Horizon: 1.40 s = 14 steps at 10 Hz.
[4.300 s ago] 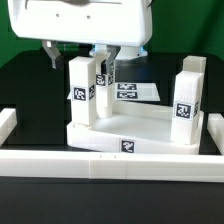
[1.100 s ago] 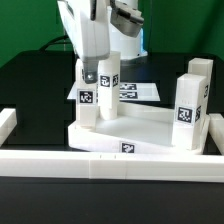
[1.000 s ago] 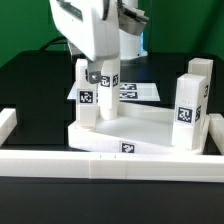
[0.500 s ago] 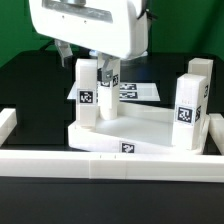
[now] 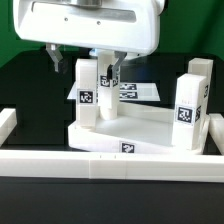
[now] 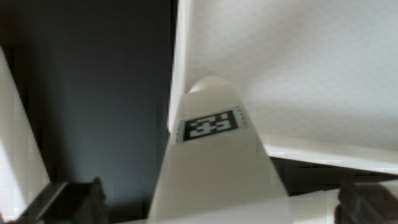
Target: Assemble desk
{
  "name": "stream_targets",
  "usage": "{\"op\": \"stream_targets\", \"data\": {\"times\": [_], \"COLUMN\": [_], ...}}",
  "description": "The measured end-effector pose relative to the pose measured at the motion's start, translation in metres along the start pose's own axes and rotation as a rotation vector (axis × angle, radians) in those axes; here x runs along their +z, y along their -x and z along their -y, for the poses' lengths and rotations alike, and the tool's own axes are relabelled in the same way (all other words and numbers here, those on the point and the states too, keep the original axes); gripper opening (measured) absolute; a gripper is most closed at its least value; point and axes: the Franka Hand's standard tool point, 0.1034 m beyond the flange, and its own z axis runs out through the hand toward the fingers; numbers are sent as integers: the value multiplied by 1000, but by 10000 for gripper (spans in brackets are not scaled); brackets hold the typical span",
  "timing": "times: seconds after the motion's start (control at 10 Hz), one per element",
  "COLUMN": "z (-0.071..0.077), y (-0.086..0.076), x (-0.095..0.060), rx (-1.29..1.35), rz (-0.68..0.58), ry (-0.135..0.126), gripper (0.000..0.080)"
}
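Note:
The desk top (image 5: 150, 128) lies flat on the black table with several white tagged legs standing upright in its corners. My gripper (image 5: 85, 66) hangs over the front leg on the exterior view's left (image 5: 87, 95), open, with one dark finger (image 5: 56, 60) on each side of the leg's top. In the wrist view that leg (image 6: 217, 150) rises between the fingertips (image 6: 71, 200) with a gap on both sides, and the gripper (image 6: 221, 206) holds nothing. A second leg (image 5: 106, 90) stands just behind, and another leg (image 5: 186, 105) stands on the exterior view's right.
White border rails run along the front (image 5: 110, 165), the exterior view's left (image 5: 8, 120) and its right (image 5: 213, 130). The marker board (image 5: 138, 90) lies flat behind the desk. My broad white hand (image 5: 90, 25) hides the area behind it.
My hand has turned about its vertical axis, from narrow side to broad side facing the exterior camera. The fingers now straddle the front left leg. The jaws stayed open; the desk parts have shifted slightly.

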Motion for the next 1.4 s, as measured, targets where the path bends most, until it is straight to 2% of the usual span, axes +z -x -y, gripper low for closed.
{"op": "stream_targets", "data": {"times": [0.4, 0.5, 0.6, 0.7, 0.8, 1.1, 1.4], "z": [-5, -5, -5, -5, -5, -5, -5], "y": [0, 0, 0, 0, 0, 0, 0], "x": [0, 0, 0, 0, 1, 1, 2], "rx": [-235, -222, -222, -222, -217, -156, 43], "rz": [-1, -1, -1, -1, 0, 0, 0], "ry": [2, 2, 2, 2, 1, 1, -6], "gripper": [649, 525, 525, 385, 289, 289, 289]}}
